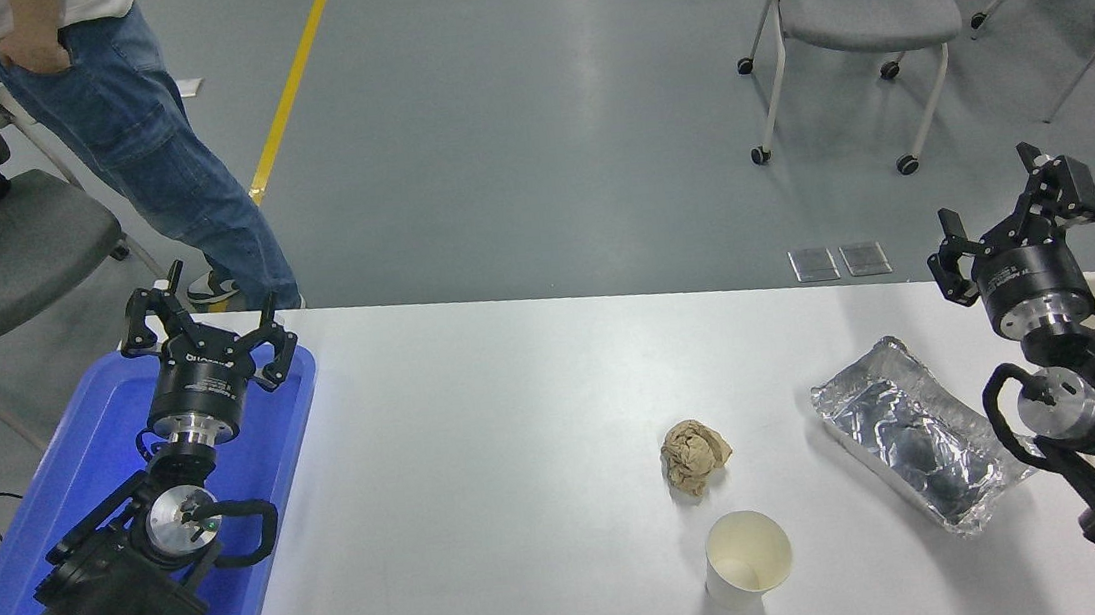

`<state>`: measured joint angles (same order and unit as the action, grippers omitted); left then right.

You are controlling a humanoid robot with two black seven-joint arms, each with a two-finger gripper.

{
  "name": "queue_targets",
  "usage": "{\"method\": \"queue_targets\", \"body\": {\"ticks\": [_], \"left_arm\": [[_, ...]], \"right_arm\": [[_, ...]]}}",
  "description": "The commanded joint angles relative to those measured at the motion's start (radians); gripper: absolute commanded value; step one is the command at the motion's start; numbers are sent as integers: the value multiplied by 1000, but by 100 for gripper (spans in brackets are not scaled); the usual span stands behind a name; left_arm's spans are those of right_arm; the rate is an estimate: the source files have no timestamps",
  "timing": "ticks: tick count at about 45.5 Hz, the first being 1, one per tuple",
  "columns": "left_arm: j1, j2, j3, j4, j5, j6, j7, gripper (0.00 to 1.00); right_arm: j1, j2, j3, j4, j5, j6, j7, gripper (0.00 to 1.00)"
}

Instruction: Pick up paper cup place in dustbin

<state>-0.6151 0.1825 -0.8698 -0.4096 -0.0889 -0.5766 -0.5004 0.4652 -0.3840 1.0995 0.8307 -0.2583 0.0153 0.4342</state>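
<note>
Fingers on the right gripper are spread wide with nothing in them, and the paper cup stands upright well away, toward the robot and off to their left, near a crumpled brown paper ball. Left gripper sits parked over the blue tray, also splayed. Cup's probably super light and crushy, so I'd pinch gently across the walls mid-height.

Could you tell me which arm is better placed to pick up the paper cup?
The right. Its open right gripper is nearer the paper cup; the left gripper is parked over the blue tray, across the table.
</note>
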Motion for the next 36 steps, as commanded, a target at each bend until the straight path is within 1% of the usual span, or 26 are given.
{"method": "queue_targets", "body": {"ticks": [1, 19, 25, 28, 36], "left_arm": [[0, 0, 0, 0, 0, -2, 0, 100], [0, 0, 0, 0, 0, 0, 0, 100], [0, 0, 0, 0, 0, 0, 0, 100], [0, 0, 0, 0, 0, 0, 0, 100], [0, 0, 0, 0, 0, 0, 0, 100]], "right_arm": [[18, 1, -40, -1, -4, 0, 0, 100], [24, -3, -50, -7, -7, 0, 0, 100], [47, -19, -125, -35, -7, 0, -2, 100], [78, -56, -203, -58, -6, 0, -2, 100], [196, -211, -473, -73, 10, -2, -2, 100]]}}
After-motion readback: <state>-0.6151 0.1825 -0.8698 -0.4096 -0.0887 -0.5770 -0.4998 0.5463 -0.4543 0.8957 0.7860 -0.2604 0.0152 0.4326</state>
